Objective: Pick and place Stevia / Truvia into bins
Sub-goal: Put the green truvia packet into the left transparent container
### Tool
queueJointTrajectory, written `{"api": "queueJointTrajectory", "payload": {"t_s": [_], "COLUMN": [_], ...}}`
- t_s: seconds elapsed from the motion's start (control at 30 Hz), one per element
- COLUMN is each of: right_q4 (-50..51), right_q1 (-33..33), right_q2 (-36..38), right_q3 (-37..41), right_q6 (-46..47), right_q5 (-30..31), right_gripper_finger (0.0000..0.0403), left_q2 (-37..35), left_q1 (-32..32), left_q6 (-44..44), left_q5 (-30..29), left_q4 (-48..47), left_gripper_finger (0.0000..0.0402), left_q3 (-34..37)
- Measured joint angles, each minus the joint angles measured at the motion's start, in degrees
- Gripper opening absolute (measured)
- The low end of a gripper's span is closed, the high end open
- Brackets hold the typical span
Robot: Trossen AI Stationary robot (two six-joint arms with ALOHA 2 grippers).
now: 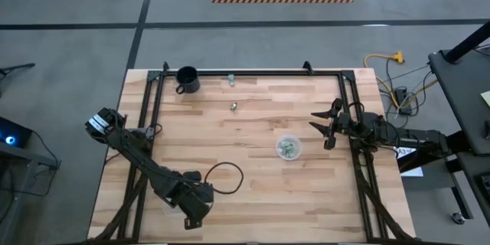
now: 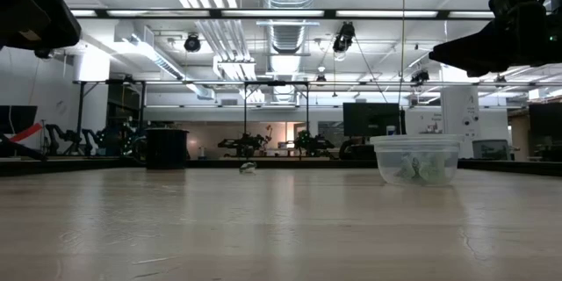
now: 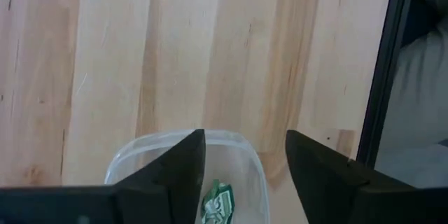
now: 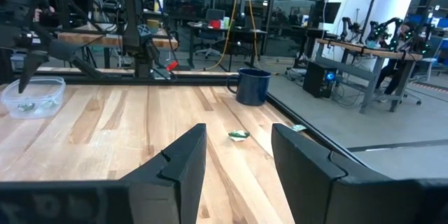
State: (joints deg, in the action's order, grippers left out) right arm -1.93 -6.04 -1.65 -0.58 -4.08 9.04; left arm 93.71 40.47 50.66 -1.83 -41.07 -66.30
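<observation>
— Clear plastic under the left gripper (image 3: pixel 245 175): that is the rounded tub (image 3: pixel 140 159), sitting straight below the parted fingers, with one green-and-white packet (image 3: pixel 218 201) lying inside it beneath them. The jaws stand apart and hold nothing.

— So what could spoil it now?

— My guess is the tub itself. It looks light (thin-walled, nothing pinning it), and a finger (image 3: pixel 175 175) hangs just over its rim; lifting away crookedly could clip the wall and slide or tip it, spilling the packet.

— And the right gripper (image 4: pixel 238 157)?

— Waiting near the table's right edge, fingers partly spread, empty. Ahead of it lies a loose packet (image 4: pixel 239 135) on the wood, with the dark mug (image 4: pixel 252 86) beyond that. The round bowl (image 1: pixel 289 148) with its packets sits just beside this gripper, toward the table's middle.

— Risk there?

— A flat paper packet on bare boards is hard to pinch; the fingers might push it along rather than catch it, or nudge it toward the mug. I'd also watch for the arm brushing the bowl while reaching out.
</observation>
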Motion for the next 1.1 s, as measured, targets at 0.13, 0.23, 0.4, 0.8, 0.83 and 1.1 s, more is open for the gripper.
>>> {"api": "queueJointTrajectory", "payload": {"t_s": [0.13,0.23,0.4,0.8,0.83,1.1], "right_q4": [0.0,0.0,0.0,0.0,0.0,0.0], "right_q1": [0.02,0.02,0.02,0.01,0.02,0.02], "right_q2": [0.0,0.0,0.0,0.0,0.0,0.0], "right_q3": [0.0,0.01,0.0,0.01,0.0,0.0], "right_q6": [0.0,-0.02,0.0,0.0,0.0,0.0], "right_q5": [0.0,0.0,0.0,0.0,0.0,0.0], "right_gripper_finger": [0.0153,0.0153,0.0153,0.0153,0.0153,0.0153], "left_q2": [0.0,0.0,0.0,0.0,0.0,0.0], "left_q1": [-0.08,-0.35,-0.35,-0.35,-0.35,-0.58], "left_q6": [-1.58,-1.49,-1.5,-2.54,-0.67,8.52], "left_q5": [0.04,0.15,0.12,-4.77,-7.21,-16.91], "left_q4": [0.34,0.33,1.17,2.14,1.4,-1.9], "left_gripper_finger": [0.0187,0.0188,0.0188,0.0188,0.019,0.0323], "left_q3": [0.01,-0.03,0.0,-0.07,-0.03,0.13]}}
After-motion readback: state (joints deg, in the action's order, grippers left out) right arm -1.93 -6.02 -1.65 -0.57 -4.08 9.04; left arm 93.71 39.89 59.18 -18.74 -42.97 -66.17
